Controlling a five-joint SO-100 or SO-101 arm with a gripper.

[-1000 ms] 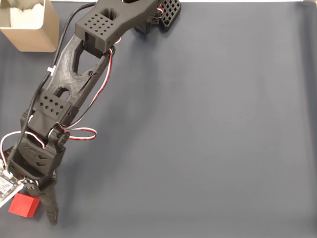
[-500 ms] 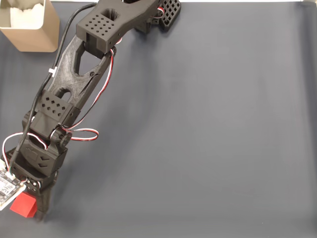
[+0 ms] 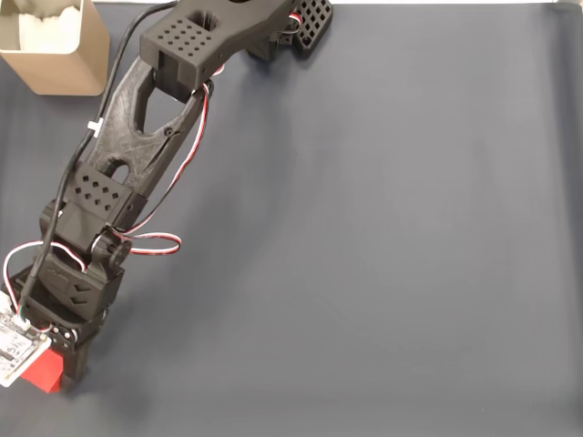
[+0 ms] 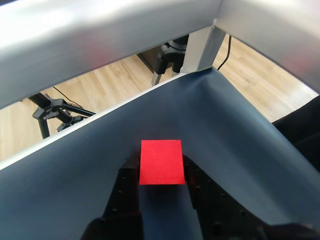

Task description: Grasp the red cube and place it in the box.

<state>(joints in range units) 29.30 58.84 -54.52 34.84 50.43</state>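
In the wrist view the red cube [image 4: 160, 162] sits between the two dark fingers, one [image 4: 127, 195] at its left flank and one at its right, each just beside or touching a side face. The gripper [image 4: 161, 172] brackets the cube closely, but whether the jaws have clamped it cannot be told from these pictures. The cube appears to rest on the dark blue mat [image 4: 75, 170], not lifted.

Task status, as a judgement: the approach is complete and the grasp is under way or about to close. Lift, transfer and release into the box are all outstanding.

In the fixed view the red cube [image 3: 40, 374] lies at the lower left corner of the mat, partly covered by the gripper [image 3: 56, 371]. The wrist view shows the mat edge and a metal frame post [image 4: 206, 47] not far beyond the cube, so room outward is limited.

The box [image 3: 56, 47] stands at the upper left corner of the fixed view, well apart from the cube, with white lining visible inside. The mat between them is bare apart from the arm itself, leaving an open path along the left side
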